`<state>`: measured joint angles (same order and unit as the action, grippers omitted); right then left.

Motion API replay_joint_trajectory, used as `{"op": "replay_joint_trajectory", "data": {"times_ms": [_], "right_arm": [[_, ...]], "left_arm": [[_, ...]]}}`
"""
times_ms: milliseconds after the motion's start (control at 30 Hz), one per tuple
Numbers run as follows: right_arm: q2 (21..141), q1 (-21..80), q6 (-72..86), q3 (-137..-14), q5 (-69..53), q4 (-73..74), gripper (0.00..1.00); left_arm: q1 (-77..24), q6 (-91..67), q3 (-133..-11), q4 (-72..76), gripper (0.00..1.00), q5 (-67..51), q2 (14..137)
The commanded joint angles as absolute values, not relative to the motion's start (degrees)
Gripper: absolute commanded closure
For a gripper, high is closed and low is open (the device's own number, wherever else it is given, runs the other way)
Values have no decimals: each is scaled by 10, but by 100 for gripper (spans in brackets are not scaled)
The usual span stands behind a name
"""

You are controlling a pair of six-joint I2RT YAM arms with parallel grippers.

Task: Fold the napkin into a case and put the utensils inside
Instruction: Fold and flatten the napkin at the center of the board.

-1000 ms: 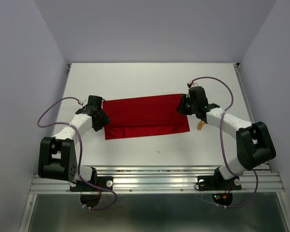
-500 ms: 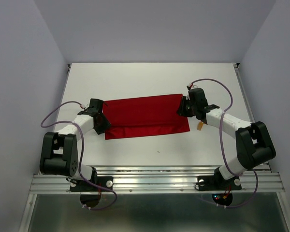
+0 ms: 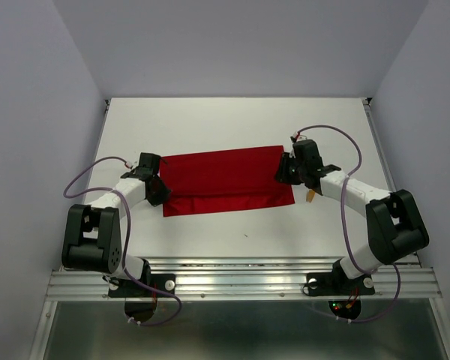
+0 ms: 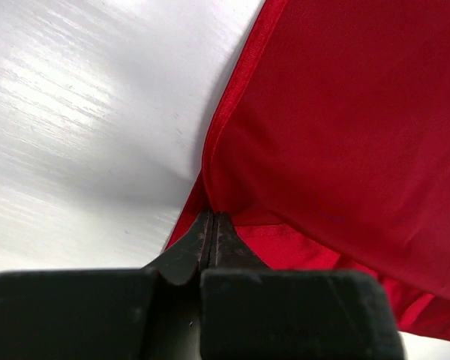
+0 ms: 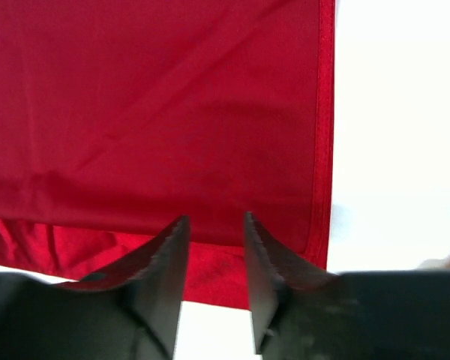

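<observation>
Left hand (image 4: 212, 219): fingers pressed together, clamped on a pinch of the napkin (image 3: 225, 180) at its left edge, toward the near corner. In the left wrist view the hemmed border runs down to the fingertips and the cloth gathers into a small peak there, with a second red layer showing beneath it.

Right hand (image 5: 216, 225): fingers apart, a clear gap between them, set low over the right end of the napkin close to its hemmed right edge. The wrist view shows an upper layer ending in a straight fold line just ahead of the fingertips and a lower, rumpled layer under them. Whether the fingertips touch the cloth cannot be told.

Napkin: a wide red rectangle lying on the white table (image 3: 210, 120), midway between the two hands, its long sides running left to right. It is doubled over, and a strip of the lower layer shows along the near side.

Utensil (image 3: 311, 196): one orange piece, partly hidden by the right arm, lying on the table just beyond the napkin's near right corner and apart from the cloth.
</observation>
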<state>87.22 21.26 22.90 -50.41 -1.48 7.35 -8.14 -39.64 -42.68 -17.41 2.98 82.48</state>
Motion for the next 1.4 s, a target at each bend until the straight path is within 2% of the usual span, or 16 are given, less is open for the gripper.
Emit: {"op": "replay_joint_trajectory", "data": {"times_ms": [0, 167, 333, 900, 1033, 1167, 1367], "right_arm": [[846, 208, 223, -478, -15, 62, 57], [827, 178, 243, -432, -51, 36, 57], [815, 173, 261, -410, -3, 37, 54], [882, 173, 236, -433, 5, 33, 58], [885, 173, 240, -427, 5, 27, 66], [880, 173, 243, -427, 11, 27, 79], [870, 173, 243, -431, 18, 31, 81]], "left_arm": [[-82, -396, -430, -179, 100, 34, 802], [-83, -392, -439, -185, 100, 27, 770], [-82, -387, -462, -192, 100, 21, 750], [-82, -384, -455, -180, 100, 8, 757], [-82, -384, -454, -180, 100, 7, 757], [-82, -382, -453, -180, 100, 8, 755], [-82, -381, -453, -179, 100, 8, 756]]}}
